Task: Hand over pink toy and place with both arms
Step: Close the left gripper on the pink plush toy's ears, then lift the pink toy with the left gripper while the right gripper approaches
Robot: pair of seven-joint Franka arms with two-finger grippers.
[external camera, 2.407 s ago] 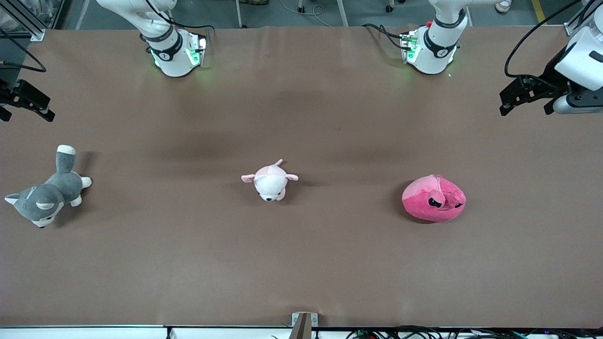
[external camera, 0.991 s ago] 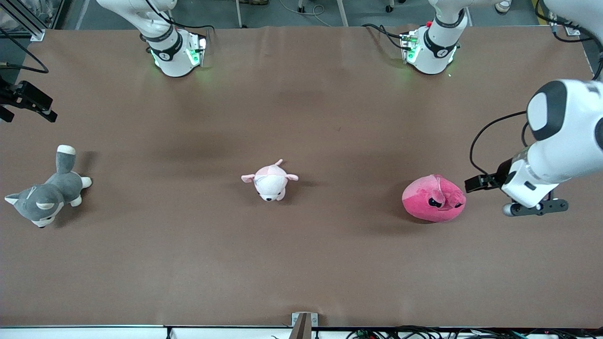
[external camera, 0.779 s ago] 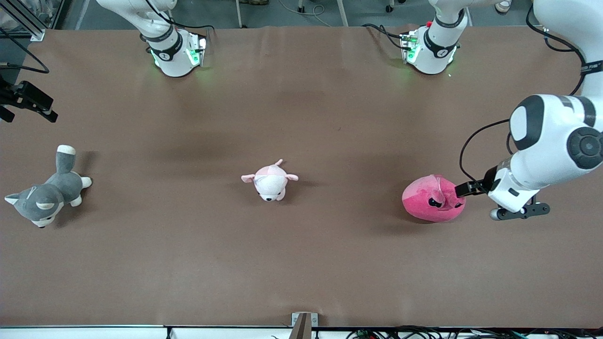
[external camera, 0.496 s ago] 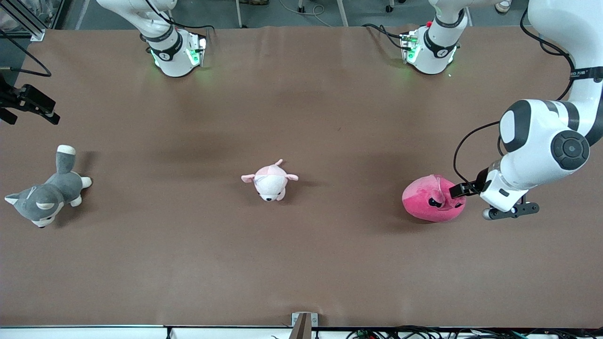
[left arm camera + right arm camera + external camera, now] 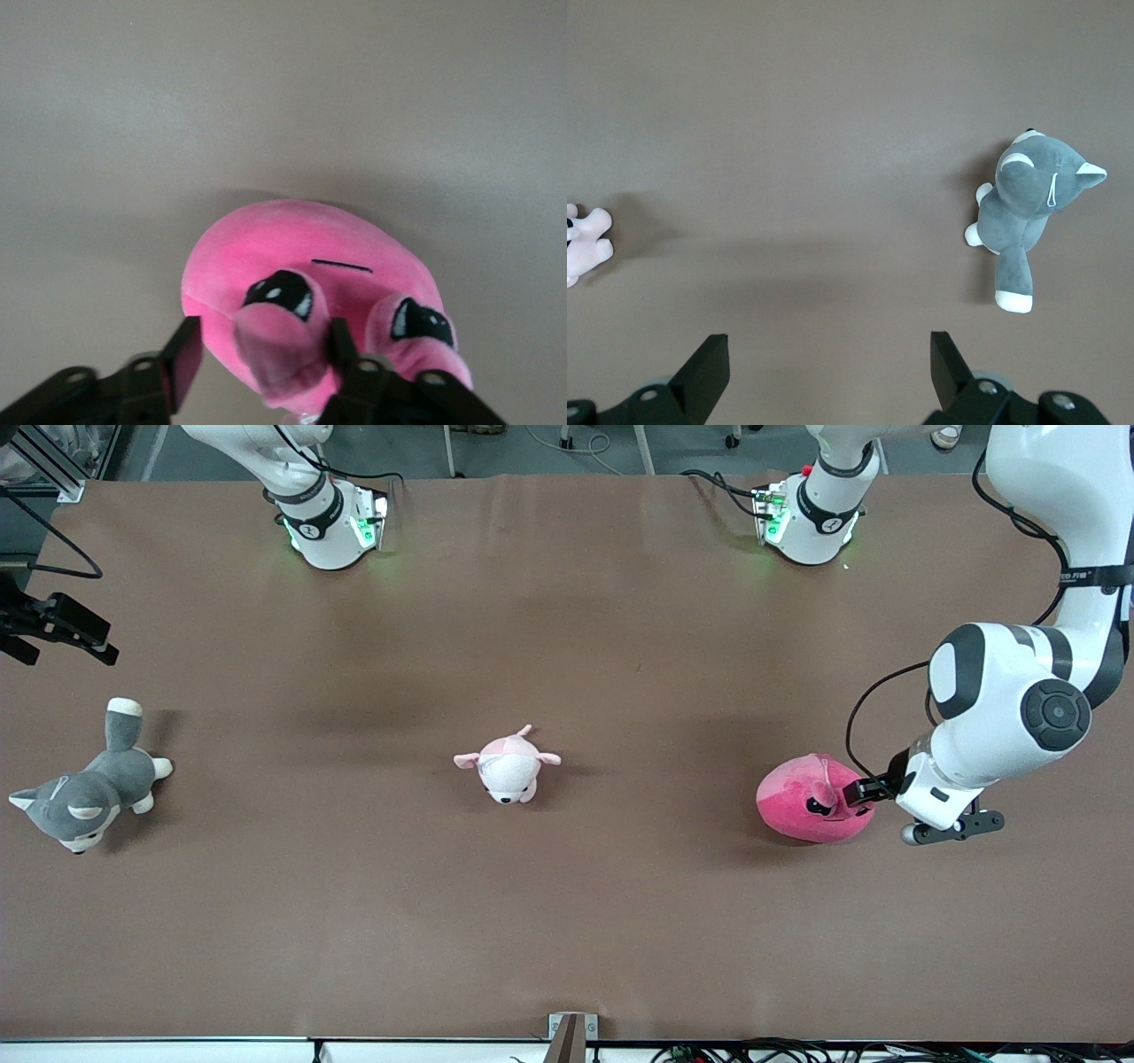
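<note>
Your left gripper (image 5: 261, 367) is closing around an ear flap of the soft, light, round hot-pink plush toy (image 5: 815, 798); right gripper (image 5: 828, 372) waits, fingers apart, above the tabletop (image 5: 567, 912).

The pink toy (image 5: 812, 810) is hot pink all over, with black angry eyes that have small white highlights and a thin black line for a mouth. The smaller plush animal (image 5: 508, 766) is pale pink on its back and ears and white on its face, and the husky plush (image 5: 87, 790) is grey with white paws, white tail tip and white inner ears. The worktop (image 5: 567, 921) is plain brown, and the arms are white with black bands, with black grippers, the left gripper (image 5: 861, 790) and the right gripper (image 5: 55, 631).
</note>
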